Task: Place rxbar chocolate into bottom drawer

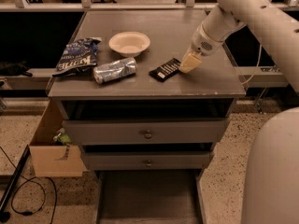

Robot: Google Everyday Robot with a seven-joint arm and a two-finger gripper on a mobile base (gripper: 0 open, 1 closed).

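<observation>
- The gripper (188, 62) is low over the grey cabinet top (205, 80), near its right front corner, at the end of a white arm (243, 8) that comes in from the upper right.
- Whether the gripper is spread or closed cannot be told; it shows only as one pale wedge.
- The wedge's tip meets the near end of the rxbar chocolate (164, 69), which lies flat on the top; real contact cannot be made out.
- On the far side of the bar from the gripper lie a crushed can (114, 70) and then a chip bag (77, 56); a pale bowl (129, 43) sits behind the can.
- Well below the gripper, the bottom drawer (147, 195) stands pulled out; its front edge is cut off by the picture's lower border.
- The robot's white body (273, 171) fills the lower right corner, cut off, and hides the floor there.
</observation>
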